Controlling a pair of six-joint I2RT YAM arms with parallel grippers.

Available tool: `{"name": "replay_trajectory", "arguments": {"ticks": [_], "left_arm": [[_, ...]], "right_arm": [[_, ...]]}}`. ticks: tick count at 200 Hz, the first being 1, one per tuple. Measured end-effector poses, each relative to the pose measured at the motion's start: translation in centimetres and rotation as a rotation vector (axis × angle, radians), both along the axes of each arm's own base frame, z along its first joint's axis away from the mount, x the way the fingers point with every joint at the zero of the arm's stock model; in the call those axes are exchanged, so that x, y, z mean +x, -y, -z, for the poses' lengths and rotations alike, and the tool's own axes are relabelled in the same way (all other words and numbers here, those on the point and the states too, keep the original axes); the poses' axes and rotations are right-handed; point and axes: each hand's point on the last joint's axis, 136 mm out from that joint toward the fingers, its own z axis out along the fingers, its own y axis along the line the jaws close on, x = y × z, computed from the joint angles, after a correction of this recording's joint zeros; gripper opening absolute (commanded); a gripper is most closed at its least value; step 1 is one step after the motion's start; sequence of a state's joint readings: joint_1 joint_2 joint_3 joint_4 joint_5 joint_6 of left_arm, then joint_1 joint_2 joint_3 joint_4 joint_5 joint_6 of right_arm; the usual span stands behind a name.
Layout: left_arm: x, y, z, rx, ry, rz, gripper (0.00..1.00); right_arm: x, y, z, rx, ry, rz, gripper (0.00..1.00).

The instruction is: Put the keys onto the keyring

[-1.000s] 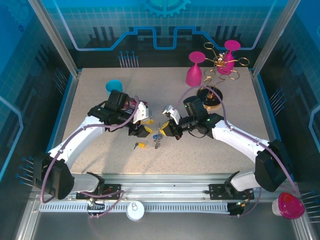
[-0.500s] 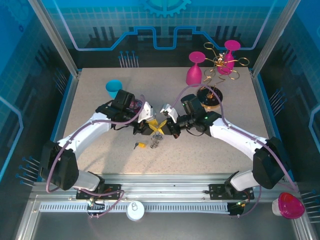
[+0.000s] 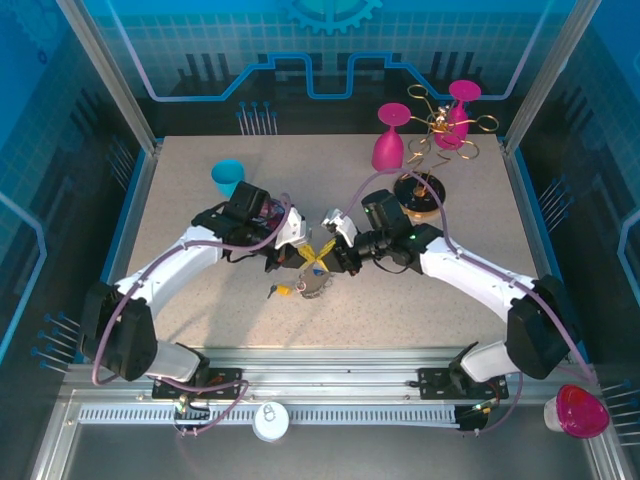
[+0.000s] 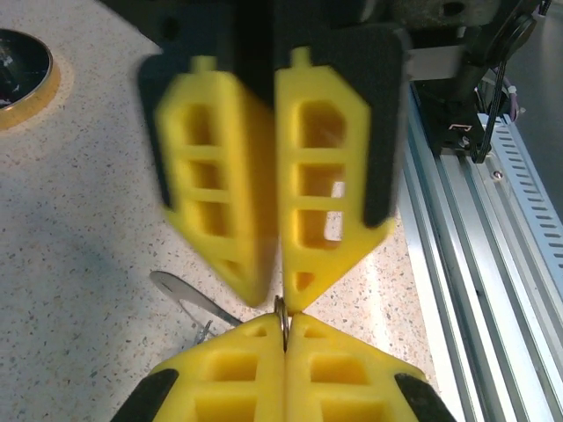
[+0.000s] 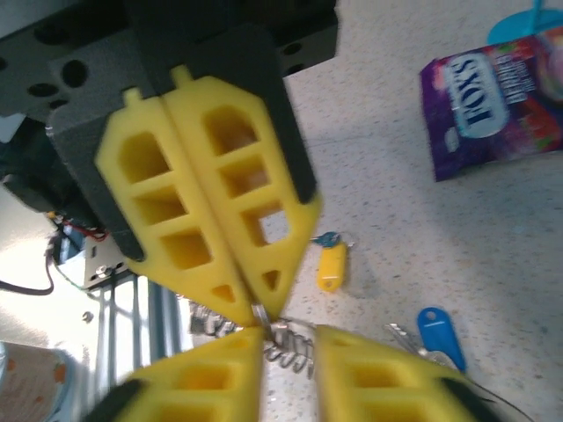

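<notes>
My two grippers meet tip to tip above the table's middle. My left gripper (image 3: 305,262) (image 4: 284,321) is shut on the thin wire of the keyring (image 4: 283,315). The keyring's chain-like links (image 5: 292,345) hang below the tips, and it shows as a loop (image 3: 318,285) in the top view. My right gripper (image 3: 327,264) (image 5: 290,338) is slightly open, with the links in its gap and the wire against its left finger. The yellow-headed key (image 5: 332,266) (image 3: 283,291) lies on the table beneath, and the blue-headed key (image 5: 435,330) hangs from the keyring.
A purple sweet packet (image 5: 493,105) lies by the left arm, with a blue cup (image 3: 228,178) behind it. Two pink glasses (image 3: 391,150) and a gold wire rack (image 3: 432,190) stand at the back right. The metal rail (image 4: 493,264) runs along the near edge.
My left gripper has swung right to meet the right gripper's tips. The keyring now hangs between the two grippers as a wider loop.
</notes>
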State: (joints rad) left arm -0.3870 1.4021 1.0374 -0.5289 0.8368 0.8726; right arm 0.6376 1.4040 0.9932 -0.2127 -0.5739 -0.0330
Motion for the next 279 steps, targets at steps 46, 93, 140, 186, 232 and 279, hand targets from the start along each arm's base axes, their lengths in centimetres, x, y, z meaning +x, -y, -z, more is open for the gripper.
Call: {"name": "replay_trajectory", "arguments": {"ticks": [46,93,140,186,232,279], "left_arm": [[-0.3,-0.5,-0.3,-0.090,-0.001,-0.145,0.00],[-0.2,-0.4,-2.7,-0.309,-0.075,-0.284,0.00],[-0.6,0.1,-5.4,-0.424,-0.132,-0.270,0.00],[-1.6,0.3,-6.4,-0.456,-0.147,-0.209,0.00],[-2.0,0.4,-6.9,-0.468,-0.133,-0.180,0.00],[-2.4,0.5,-7.0,-0.472,-0.136,-0.156,0.00]], "right_arm": [[-2.3,2.8,-0.5,0.098,0.245,0.058,0.45],[-3.4,1.5,0.6,0.111,0.373,-0.012,0.41],[-2.6,0.6,-2.3,0.221,0.447,0.005,0.33],[-2.4,0.1,-3.7,0.303,0.446,0.018,0.28],[-2.2,0.3,-4.5,0.350,0.421,0.032,0.26],[-2.4,0.3,-5.4,0.418,0.372,0.018,0.25]]}}
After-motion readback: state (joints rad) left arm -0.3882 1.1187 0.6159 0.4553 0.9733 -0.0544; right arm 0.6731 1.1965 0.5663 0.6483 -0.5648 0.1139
